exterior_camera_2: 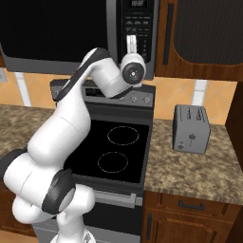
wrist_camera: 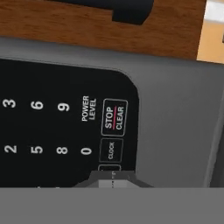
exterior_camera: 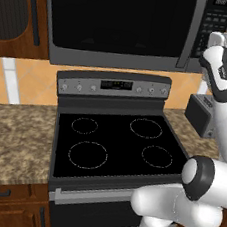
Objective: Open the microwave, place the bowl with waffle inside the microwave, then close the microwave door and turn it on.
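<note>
Jaws (exterior_camera_2: 132,42), state unclear, are at the microwave (exterior_camera: 121,26) keypad (wrist_camera: 65,131) near its lower buttons.

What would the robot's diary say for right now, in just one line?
stage: turning on | microwave door: shut | fingers: at keypad, near bottom buttons | stove: bare | toaster: on counter

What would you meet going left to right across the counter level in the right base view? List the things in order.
Left counter → robot arm → stove → toaster → right counter.
</note>
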Available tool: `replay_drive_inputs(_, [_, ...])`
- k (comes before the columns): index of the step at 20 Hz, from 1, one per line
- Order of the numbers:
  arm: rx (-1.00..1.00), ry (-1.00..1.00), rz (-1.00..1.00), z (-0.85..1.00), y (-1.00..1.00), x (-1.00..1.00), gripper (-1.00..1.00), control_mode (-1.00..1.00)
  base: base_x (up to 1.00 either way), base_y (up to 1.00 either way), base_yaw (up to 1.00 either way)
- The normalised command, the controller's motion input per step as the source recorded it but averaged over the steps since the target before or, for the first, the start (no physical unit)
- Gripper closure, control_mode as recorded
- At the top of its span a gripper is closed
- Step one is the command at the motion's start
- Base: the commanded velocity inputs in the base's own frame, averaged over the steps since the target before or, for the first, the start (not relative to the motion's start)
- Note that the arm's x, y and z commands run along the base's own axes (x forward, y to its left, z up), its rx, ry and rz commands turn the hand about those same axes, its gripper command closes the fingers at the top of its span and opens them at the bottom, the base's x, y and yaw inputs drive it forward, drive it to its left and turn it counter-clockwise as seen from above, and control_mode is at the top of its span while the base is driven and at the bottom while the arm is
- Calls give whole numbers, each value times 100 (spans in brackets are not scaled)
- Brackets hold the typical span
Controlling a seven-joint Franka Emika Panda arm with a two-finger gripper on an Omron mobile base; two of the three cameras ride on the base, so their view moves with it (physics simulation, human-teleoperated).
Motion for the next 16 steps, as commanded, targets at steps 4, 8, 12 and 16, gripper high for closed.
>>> replay_drive_inputs(4, [0, 0, 5, 0, 0, 48, 100, -100, 0, 0, 0])
replay_drive_inputs(8, [0, 0, 4, -14, 0, 62, 100, -100, 0, 0, 0])
replay_drive_inputs(12, [-4, 5, 1, -52, 19, 93, 100, -100, 0, 0, 0])
replay_drive_inputs(16, [-25, 25, -3, -64, 77, 100, 100, -100, 0, 0, 0])
